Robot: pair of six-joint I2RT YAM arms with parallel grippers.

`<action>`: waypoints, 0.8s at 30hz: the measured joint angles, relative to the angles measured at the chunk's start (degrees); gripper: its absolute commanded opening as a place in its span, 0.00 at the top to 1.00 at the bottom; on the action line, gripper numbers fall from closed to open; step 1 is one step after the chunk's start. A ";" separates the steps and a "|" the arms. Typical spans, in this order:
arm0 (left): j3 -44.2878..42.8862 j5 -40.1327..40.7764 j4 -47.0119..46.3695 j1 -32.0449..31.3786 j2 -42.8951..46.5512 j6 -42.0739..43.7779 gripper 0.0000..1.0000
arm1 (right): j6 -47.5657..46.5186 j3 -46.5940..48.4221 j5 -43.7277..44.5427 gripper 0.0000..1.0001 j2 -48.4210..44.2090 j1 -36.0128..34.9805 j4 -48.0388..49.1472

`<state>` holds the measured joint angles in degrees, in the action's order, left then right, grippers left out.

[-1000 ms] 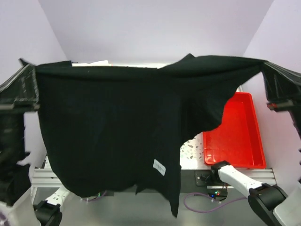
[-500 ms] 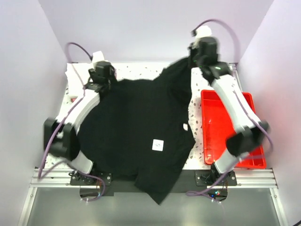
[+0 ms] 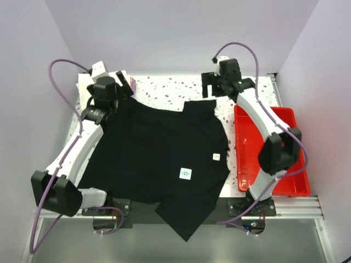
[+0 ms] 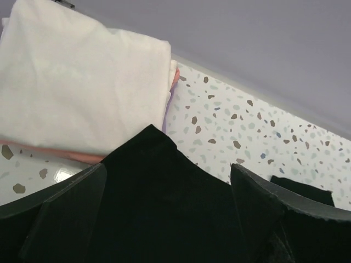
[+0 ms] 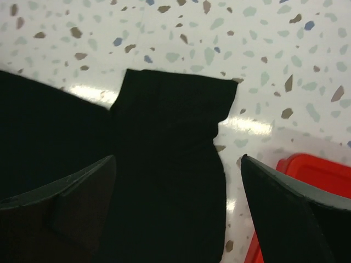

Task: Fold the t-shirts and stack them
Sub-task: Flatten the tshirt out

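Observation:
A large black t-shirt [image 3: 159,153] lies spread over the table, with two small white labels [image 3: 186,173] showing and one sleeve hanging over the near edge. My left gripper [image 3: 122,90] hovers open above the shirt's far left corner [image 4: 153,164], and my right gripper [image 3: 208,87] hovers open above its far right sleeve [image 5: 175,109]. Neither holds anything, as the left gripper [image 4: 169,170] and right gripper [image 5: 178,159] show close up. A folded white t-shirt [image 4: 82,82] tops a stack with a pink one [image 4: 55,150] and a lavender edge [image 4: 167,109] beneath.
A red plastic tray [image 3: 274,153] sits along the right side of the table, and its corner [image 5: 312,170] lies near my right fingers. The folded stack [image 3: 82,87] fills the far left corner. Speckled tabletop [image 3: 170,87] shows between the two grippers.
A second ago both grippers held the black shirt stretched up in the air. It has since come down onto the table, and both grippers have opened and let it go.

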<state>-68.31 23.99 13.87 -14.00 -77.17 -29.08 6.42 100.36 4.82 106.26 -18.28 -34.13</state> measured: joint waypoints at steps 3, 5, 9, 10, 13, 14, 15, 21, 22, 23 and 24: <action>2.64 -0.15 0.66 0.00 4.90 -2.08 0.00 | 2.91 -10.32 -2.93 0.01 -10.47 -0.59 2.14; 5.38 -1.01 1.36 0.00 7.10 -3.52 0.00 | 4.76 -16.79 -3.76 0.01 -16.39 -1.62 2.95; 12.17 -3.82 2.29 0.02 9.73 -5.95 0.00 | 8.57 -28.63 -4.26 0.01 -23.21 -7.32 3.89; 13.90 -4.55 2.49 0.00 10.21 -6.43 0.00 | 9.40 -30.56 -4.22 0.01 -23.21 -9.11 3.85; 17.57 -6.19 2.97 0.02 10.64 -7.58 0.00 | 11.65 -34.29 -4.26 0.01 -20.35 -13.11 3.87; 18.36 -6.95 3.10 0.00 10.60 -7.82 0.00 | 12.15 -34.95 -4.26 0.01 -19.32 -13.42 3.89; 18.99 -7.69 3.13 0.02 10.51 -7.96 0.00 | 12.70 -35.56 -4.24 0.01 -17.99 -13.90 3.96; 21.35 -11.82 1.20 0.00 8.59 -8.35 0.00 | 14.38 -36.04 -0.37 0.01 -10.14 -13.49 4.22; 21.38 -12.02 1.11 0.00 7.93 -8.35 0.00 | 14.58 -36.00 0.83 0.01 -8.87 -13.46 4.09; 21.38 -12.26 0.83 0.02 7.30 -8.35 0.00 | 14.71 -35.98 2.21 0.01 -7.76 -13.46 3.93; 21.38 -12.46 0.66 0.02 6.80 -8.35 0.00 | 14.99 -35.98 3.43 0.01 -6.73 -13.46 3.65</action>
<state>-46.94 11.53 14.52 -13.98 -70.37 -37.43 21.41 64.38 8.25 99.53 -31.75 -30.48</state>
